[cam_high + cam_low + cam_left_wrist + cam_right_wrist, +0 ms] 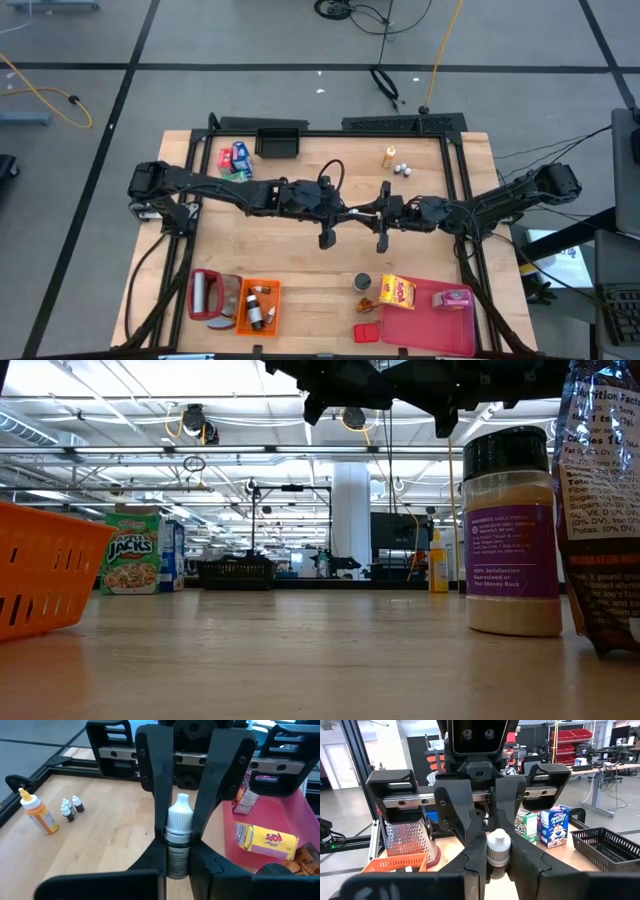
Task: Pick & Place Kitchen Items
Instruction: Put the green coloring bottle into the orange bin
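Both arms meet above the middle of the tabletop (300, 260), nose to nose, as if passing something across. The left pincer (179, 840) is clenched on a small white-capped bottle (178, 837), gripping its body just below the cap. The right pincer (498, 851) grasps the same bottle by its top, so neither has let go; it hangs between them, well clear of the orange crate (257, 305) and pink tray (440, 315)

An orange crate (257, 304) is seen near the front edge of the wooden surface (300, 250), with a metal grater (203, 295) lying just beside it. A pink-red tray (430, 318) is set towards the opposite front corner (well apart), and a black basket (280, 142) at the far edge.
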`<control>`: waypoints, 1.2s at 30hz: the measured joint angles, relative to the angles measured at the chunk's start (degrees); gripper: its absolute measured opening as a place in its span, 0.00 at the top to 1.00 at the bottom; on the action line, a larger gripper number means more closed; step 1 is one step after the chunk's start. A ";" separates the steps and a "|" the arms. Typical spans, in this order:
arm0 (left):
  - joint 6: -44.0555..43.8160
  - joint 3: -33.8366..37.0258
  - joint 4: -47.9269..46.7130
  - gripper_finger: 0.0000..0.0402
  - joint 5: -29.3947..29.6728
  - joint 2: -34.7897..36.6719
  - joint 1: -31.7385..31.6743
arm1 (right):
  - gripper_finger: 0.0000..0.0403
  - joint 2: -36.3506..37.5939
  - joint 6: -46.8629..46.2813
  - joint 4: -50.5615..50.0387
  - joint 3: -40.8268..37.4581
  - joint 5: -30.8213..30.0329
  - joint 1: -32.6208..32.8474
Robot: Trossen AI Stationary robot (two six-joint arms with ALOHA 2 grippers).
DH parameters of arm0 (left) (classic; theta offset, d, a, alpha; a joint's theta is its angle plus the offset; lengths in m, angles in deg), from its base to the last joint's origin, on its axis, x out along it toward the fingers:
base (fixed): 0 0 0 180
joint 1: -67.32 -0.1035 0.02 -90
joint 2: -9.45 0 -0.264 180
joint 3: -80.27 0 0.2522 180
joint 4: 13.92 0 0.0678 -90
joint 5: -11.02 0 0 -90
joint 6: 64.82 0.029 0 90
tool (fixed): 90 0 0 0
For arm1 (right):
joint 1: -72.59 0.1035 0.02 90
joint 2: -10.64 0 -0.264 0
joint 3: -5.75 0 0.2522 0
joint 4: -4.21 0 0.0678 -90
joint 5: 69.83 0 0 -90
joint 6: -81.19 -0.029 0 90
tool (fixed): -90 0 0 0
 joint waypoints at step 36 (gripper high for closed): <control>-32.94 -0.04 -49.66 0.89 6.72 8.12 24.58 | 0.71 7.10 1.38 -13.03 -0.52 -0.07 0.04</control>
